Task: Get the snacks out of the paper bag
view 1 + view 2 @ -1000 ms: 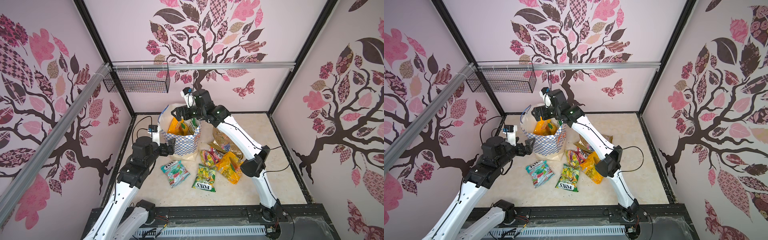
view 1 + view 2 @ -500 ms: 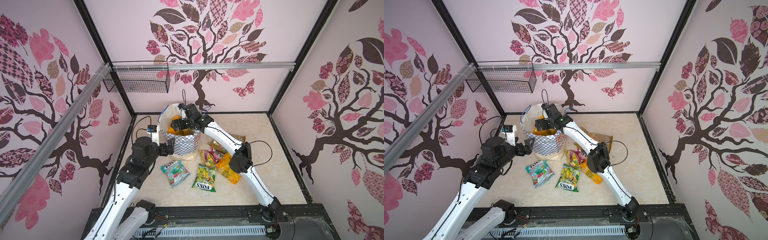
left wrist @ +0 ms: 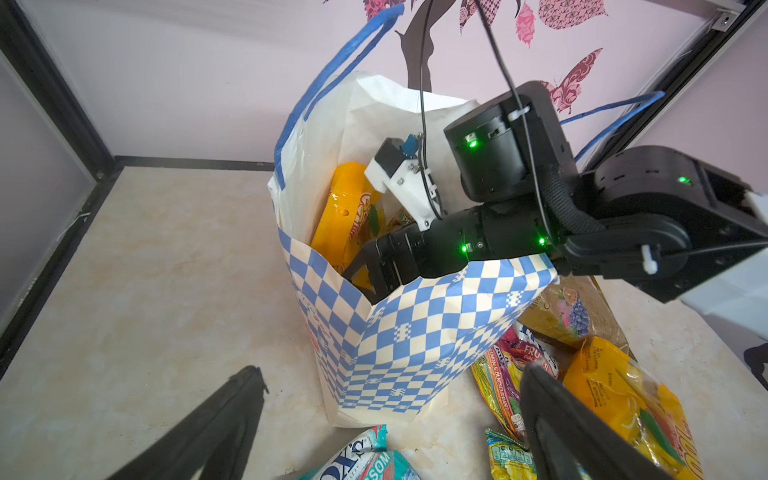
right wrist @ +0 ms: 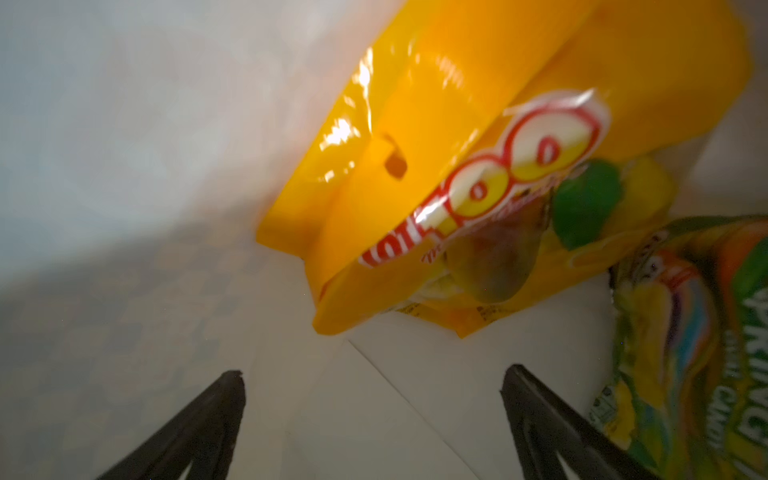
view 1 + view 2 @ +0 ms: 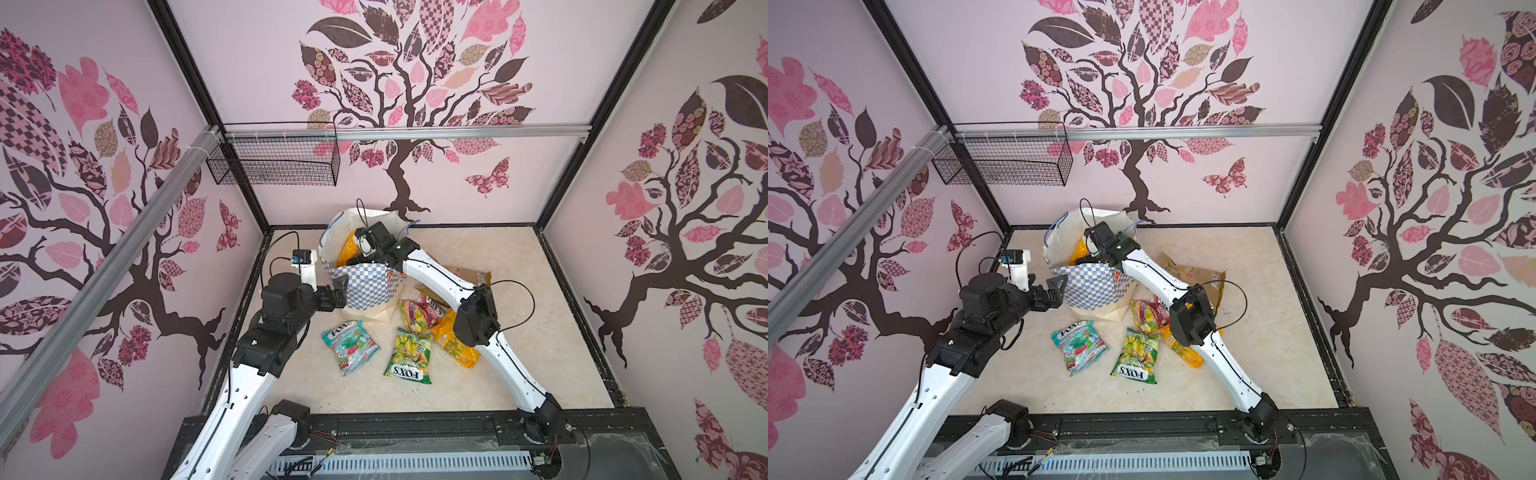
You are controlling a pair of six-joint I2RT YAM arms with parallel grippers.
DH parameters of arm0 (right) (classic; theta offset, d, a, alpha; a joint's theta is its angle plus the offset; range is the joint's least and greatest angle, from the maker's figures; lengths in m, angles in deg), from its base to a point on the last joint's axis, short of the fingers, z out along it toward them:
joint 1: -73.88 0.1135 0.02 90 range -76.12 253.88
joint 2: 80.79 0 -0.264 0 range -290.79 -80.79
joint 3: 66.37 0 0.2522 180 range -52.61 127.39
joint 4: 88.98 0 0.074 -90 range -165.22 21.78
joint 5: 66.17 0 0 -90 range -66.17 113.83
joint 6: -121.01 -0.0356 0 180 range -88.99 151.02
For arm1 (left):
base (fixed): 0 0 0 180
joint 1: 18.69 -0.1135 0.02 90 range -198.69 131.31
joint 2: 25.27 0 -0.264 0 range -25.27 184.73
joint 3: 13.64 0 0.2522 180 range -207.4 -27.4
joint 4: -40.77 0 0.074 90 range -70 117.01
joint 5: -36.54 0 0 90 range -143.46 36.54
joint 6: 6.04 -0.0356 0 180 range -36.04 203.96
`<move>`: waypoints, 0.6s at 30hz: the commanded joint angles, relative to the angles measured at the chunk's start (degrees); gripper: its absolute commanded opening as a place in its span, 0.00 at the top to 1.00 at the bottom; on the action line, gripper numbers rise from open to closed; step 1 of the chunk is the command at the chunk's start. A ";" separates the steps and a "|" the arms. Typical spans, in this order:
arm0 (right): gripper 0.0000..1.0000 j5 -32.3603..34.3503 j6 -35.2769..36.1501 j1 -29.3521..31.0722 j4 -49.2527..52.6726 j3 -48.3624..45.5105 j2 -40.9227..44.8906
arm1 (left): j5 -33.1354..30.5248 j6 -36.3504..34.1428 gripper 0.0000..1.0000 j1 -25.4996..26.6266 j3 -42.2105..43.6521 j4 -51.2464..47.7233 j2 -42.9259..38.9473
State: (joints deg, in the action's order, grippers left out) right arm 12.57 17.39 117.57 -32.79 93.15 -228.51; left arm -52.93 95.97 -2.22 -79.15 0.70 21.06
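Paper bag (image 5: 365,286): being shown upright near the desk's (image 5: 519,374) far edge, a yellow packet (image 4: 457,187) and a green packet (image 4: 685,332) being contained. Right jaws being held released inside it, nothing grasped; left jaws being held released just beside it, empty.

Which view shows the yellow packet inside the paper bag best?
The right wrist view: the yellow packet fills much of the frame, its lettering partly readable though blurred. The left wrist view shows its upper part above the checked rim of the paper bag. In both top views only an orange sliver shows.
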 commanded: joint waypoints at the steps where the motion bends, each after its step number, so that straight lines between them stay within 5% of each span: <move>1: 0.01 0.79 1.90 0.75 4.65 -1.09 -4.17 | 1.66 0.12 0.02 -0.47 -1.88 0.44 -0.27; 18: 0.00 6.11 3.77 1.32 7.40 -3.66 -10.95 | 2.89 0.65 0.02 -0.88 -1.91 0.45 0.26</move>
State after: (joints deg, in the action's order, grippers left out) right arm 19.17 20.56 119.31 -27.19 91.18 -233.23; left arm -50.81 96.19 -2.68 -79.15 0.70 21.38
